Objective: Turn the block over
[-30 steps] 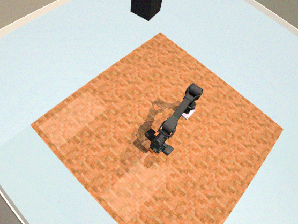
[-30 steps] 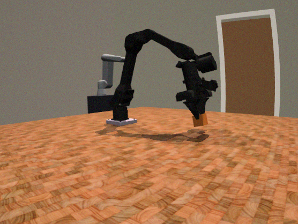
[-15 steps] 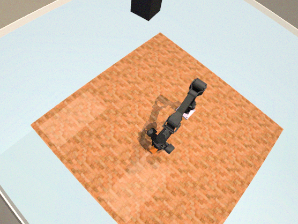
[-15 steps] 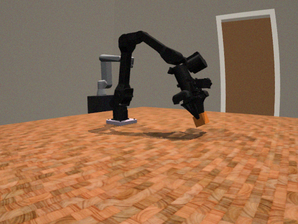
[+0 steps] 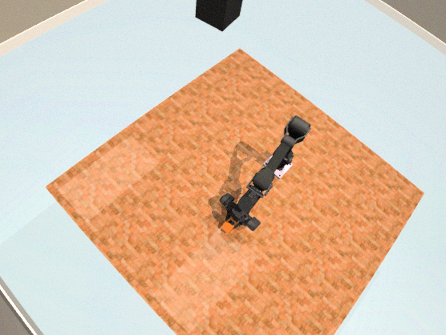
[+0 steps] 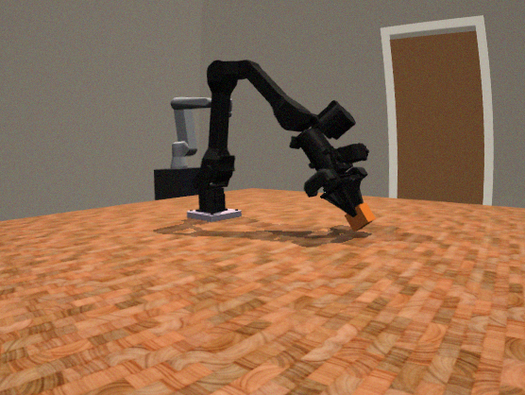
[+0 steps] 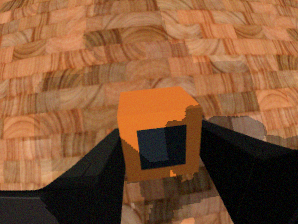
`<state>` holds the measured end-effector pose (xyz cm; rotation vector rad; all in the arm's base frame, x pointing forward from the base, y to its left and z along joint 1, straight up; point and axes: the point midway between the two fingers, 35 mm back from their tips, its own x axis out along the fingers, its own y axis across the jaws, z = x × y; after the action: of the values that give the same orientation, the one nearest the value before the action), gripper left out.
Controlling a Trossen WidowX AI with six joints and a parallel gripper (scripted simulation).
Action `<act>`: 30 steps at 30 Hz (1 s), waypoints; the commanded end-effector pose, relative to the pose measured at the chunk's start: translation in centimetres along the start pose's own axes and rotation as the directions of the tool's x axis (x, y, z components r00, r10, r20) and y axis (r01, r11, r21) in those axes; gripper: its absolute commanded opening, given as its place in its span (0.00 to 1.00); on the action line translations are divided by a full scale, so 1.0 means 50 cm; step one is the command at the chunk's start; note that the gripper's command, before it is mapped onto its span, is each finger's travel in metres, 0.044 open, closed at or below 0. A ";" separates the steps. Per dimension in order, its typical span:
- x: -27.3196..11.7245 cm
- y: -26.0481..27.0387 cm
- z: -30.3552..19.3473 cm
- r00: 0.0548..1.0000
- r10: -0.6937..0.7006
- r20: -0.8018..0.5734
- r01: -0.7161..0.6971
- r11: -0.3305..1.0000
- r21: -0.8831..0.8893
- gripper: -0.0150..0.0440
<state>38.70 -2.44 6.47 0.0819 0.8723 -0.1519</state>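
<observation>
The orange block (image 5: 227, 227) (image 6: 363, 218) (image 7: 150, 111) is held between the two black fingers of my gripper (image 6: 357, 209) (image 7: 157, 131), which is shut on it. The block is tilted, one lower corner close above the wooden table (image 5: 160, 120) (image 6: 189, 307) (image 7: 50, 30); whether that corner touches is not clear. The marked side, with a dark square (image 7: 161, 147), faces back toward the wrist camera, up along the fingers. My gripper slants down and outward from the arm. The block's underside is hidden.
The arm's pale base plate (image 5: 284, 170) (image 6: 214, 215) stands on the table behind the gripper. A grey robot arm (image 6: 185, 128) on a black stand (image 6: 175, 183) shows in the background, with a brown door (image 6: 439, 118) at the right.
</observation>
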 end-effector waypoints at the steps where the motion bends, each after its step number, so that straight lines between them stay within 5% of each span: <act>1: 0.014 -0.001 -0.012 0.999 -0.004 0.054 0.005 1.000 -0.005 0.25; 30: 0.007 -0.004 -0.043 0.913 -0.005 0.407 0.005 1.000 0.001 0.25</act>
<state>37.59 -2.37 4.97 0.0522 0.4628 -0.1633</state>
